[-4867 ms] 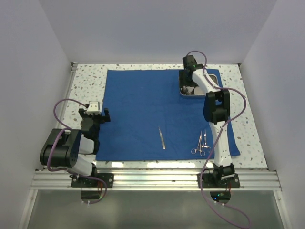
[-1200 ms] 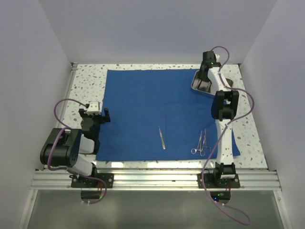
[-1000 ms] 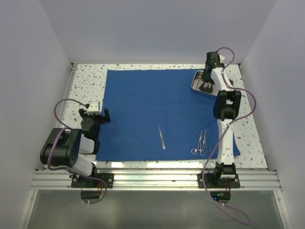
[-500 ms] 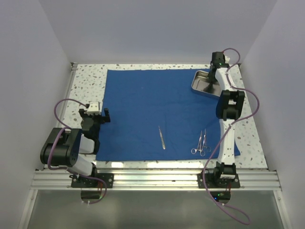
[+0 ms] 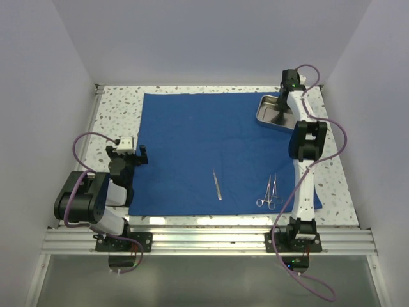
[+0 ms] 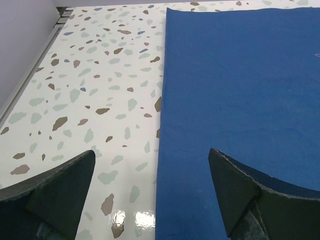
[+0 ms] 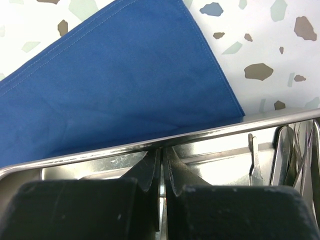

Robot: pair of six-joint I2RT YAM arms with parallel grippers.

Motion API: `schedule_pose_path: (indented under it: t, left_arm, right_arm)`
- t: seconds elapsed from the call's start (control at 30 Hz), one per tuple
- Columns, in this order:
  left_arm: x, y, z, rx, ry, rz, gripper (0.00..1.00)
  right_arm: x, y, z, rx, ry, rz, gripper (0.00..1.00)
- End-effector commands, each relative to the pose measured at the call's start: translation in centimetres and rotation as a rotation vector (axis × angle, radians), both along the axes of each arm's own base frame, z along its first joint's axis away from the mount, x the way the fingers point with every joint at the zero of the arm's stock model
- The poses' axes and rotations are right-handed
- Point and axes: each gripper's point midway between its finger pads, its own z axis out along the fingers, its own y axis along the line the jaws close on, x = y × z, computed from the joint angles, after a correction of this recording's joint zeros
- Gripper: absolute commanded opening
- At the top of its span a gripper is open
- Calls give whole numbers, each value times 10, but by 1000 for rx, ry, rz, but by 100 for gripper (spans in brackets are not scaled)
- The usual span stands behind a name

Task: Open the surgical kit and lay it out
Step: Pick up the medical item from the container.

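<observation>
White walls are standing around a speckled desk point(image 5: 115, 102). A big royal-blue cloth point(image 5: 198, 141) is lying flat and open on it, covering most of the middle.

On the left, the left arm is sitting low near the front of the desk. The left fingers point(image 6: 55, 195) are spread wide and are holding nothing. They are hanging over the left edge of the cloth, with bare desk under one finger and blue cloth under the other.

Near the front middle of the cloth, the thin steel tweezers point(image 5: 217, 184) are lying alone. To their right, the ring-handled forceps point(image 5: 271, 192) are lying close together, near the front edge.

On the right, the right arm is reaching far back to the small shiny steel tray point(image 5: 267, 112), which is sitting at the far right corner of the cloth. The right fingers point(image 7: 147, 172) are pressed tight together inside the tray, just behind its rim. I cannot tell if they are pinching anything. More steel tools point(image 7: 300, 150) are lying in the tray beside them.
</observation>
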Motion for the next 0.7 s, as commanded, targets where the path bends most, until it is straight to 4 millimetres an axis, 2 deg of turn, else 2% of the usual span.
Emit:
schedule_pose_path:
  t: [0.0, 0.27, 0.67]
  left_arm:
    - [8, 2, 36, 13, -143, 13, 100]
    - [8, 2, 35, 12, -138, 12, 100]
    - [9, 2, 35, 12, -137, 13, 100]
  right_arm:
    - [-9, 21, 31, 29, 6, 52, 0]
    - [-4, 17, 97, -18, -114, 66, 0]
    - [-7, 10, 152, -68, -203, 60, 0]
